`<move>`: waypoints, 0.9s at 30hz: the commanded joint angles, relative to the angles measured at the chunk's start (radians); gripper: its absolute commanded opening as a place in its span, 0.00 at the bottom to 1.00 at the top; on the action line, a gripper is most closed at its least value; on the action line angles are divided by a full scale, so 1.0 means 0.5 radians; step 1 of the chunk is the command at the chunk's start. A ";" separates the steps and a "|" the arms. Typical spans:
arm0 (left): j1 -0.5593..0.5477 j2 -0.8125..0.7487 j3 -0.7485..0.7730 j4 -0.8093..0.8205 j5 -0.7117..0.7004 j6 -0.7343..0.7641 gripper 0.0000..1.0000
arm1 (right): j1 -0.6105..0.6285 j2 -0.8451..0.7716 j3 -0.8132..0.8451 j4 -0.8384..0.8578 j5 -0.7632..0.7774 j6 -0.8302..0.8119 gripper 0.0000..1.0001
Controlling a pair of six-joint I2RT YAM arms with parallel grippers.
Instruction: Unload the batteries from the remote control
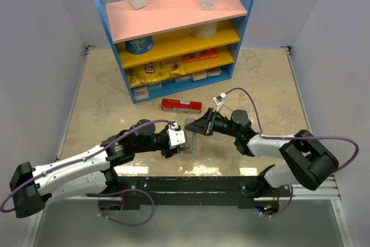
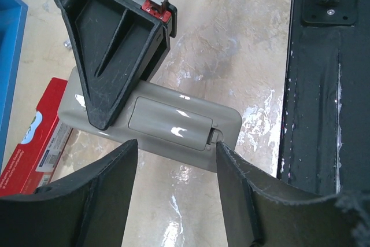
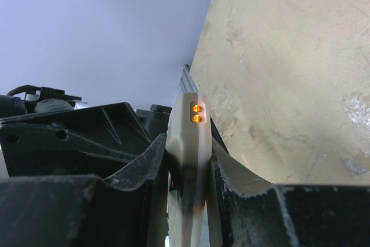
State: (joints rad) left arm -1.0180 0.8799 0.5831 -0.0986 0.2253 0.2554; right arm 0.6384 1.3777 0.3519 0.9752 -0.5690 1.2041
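Clamping remote control (image 3: pixel 188 160) between right fingers (image 3: pixel 147 169), straddling its 6 o'clock end with parted left fingers (image 2: pixel 110 192), gripping nothing there

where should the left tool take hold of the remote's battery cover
At the small latch tab ending the battery cover, away from the right tool clamping the remote control. The cover lies flush, so only that notch likely gives a catch; come from the free end, where the open left tool is.
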 commanded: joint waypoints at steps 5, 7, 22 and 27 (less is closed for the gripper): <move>-0.041 0.013 0.064 0.145 -0.055 0.069 0.61 | -0.001 0.073 -0.026 0.261 -0.037 0.071 0.00; -0.041 0.020 0.067 0.145 -0.064 0.075 0.61 | -0.001 0.088 -0.026 0.277 -0.046 0.077 0.00; -0.078 0.106 0.086 0.166 -0.042 0.121 0.63 | 0.021 0.135 -0.026 0.341 -0.046 0.098 0.00; -0.078 0.096 0.092 0.167 -0.110 0.118 0.63 | 0.036 0.168 -0.026 0.384 -0.043 0.114 0.00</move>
State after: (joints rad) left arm -1.0508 0.9321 0.5869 -0.0681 0.1970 0.2852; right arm 0.6468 1.4548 0.3378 1.0782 -0.5720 1.2407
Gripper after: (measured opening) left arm 0.631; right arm 0.285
